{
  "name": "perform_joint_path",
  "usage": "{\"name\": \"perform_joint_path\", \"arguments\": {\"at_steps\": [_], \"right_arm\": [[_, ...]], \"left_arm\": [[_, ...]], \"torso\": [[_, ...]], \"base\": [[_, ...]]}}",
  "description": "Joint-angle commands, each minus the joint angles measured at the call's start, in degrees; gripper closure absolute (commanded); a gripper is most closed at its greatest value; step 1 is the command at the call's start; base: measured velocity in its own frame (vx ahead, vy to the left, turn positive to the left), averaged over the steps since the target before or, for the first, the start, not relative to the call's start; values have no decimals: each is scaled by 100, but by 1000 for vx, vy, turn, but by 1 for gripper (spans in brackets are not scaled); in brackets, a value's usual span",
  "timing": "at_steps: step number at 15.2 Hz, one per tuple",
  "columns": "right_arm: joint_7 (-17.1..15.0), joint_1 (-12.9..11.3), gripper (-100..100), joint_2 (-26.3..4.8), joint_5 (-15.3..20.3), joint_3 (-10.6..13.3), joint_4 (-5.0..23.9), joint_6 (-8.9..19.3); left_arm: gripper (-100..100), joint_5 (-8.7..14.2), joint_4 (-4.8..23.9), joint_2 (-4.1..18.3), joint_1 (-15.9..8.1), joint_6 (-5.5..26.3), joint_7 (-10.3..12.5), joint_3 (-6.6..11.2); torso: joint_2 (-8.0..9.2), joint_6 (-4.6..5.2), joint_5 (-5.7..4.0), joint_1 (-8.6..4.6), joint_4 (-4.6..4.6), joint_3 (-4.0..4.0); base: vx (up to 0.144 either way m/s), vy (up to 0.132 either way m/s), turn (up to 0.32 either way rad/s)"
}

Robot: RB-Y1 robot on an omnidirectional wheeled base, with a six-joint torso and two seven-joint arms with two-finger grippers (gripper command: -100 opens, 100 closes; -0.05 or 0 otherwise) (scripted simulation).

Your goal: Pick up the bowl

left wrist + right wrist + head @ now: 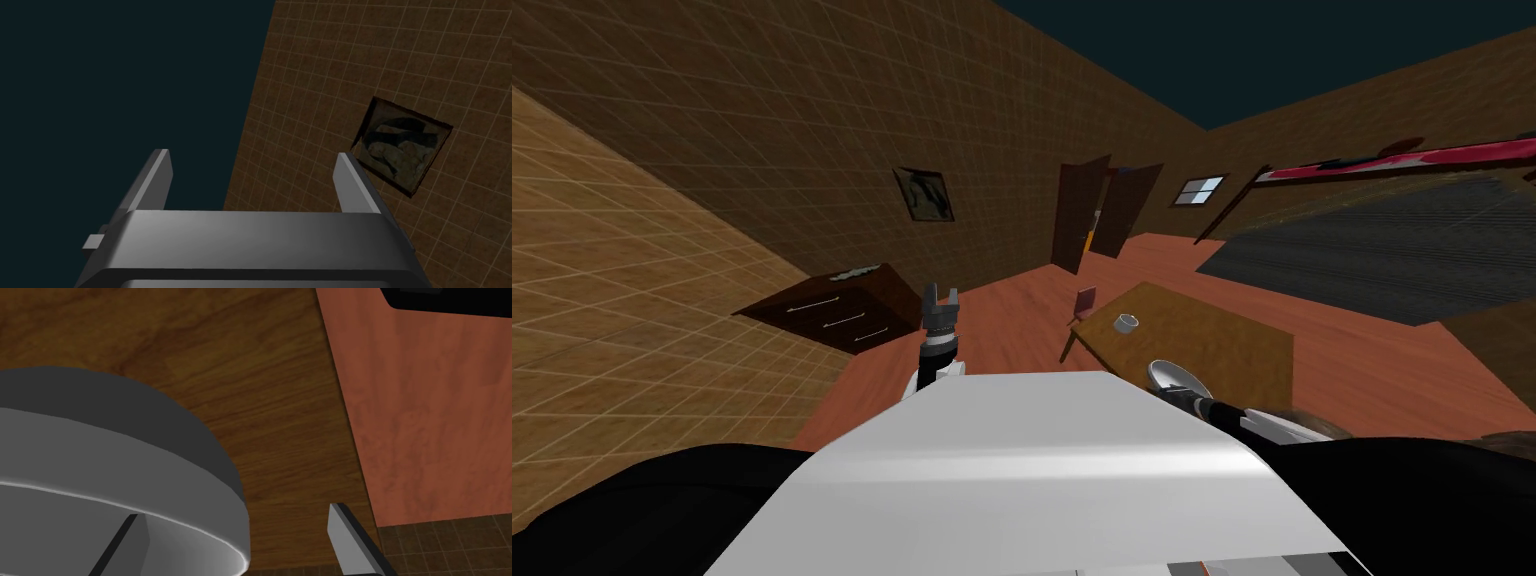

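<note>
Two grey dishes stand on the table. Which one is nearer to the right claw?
The wide bowl at the near edge of the table; the right claw straddles its rim. The small cup sits farther back, apart.

I've got a brown wooden table [1212, 340] standing on the reddish floor [1362, 360]. A small grey cup [1125, 322] sits on its top, and the grey bowl [1177, 377] is at its near edge.

bowl [125, 438] cut off at wrist view's edge, tiny grey thing [1125, 322] on table [1217, 345] unidentifiable
</note>
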Motion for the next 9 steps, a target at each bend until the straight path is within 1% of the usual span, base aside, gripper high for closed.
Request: {"name": "perform_joint_path", "arguments": {"at_steps": [1,2,3,5,6,7,9], "right_arm": [[59,-21,-100,-33,51,94,233,-32],[105,-26,-100,-91,101,198,412,-49],[105,-26,-100,-91,101,198,412,-49],[183,-34,-100,-183,184,378,712,-79],[239,-39,-100,-243,244,514,927,-103],[239,-39,-100,-243,244,514,927,-103],[270,-41,-100,-274,278,593,1048,-118]], "left_arm": [[0,0,0,0,0,0,0,0],[0,0,0,0,0,0,0,0],[0,0,0,0,0,0,0,0],[0,0,0,0,0,0,0,0],[0,0,0,0,0,0,0,0],[0,0,0,0,0,0,0,0],[0,0,0,0,0,0,0,0]], "torso": [[0,0,0,0,0,0],[1,1,-1,-3,0,0],[2,0,-1,-4,0,1],[2,0,-2,-4,1,1],[0,0,-1,1,0,0],[-5,-2,2,13,-1,-3],[-4,2,3,9,-1,-3]], "base": [[43,74,80],[39,77,105],[38,75,77],[49,88,96],[73,137,157],[74,125,122],[52,82,54]]}}
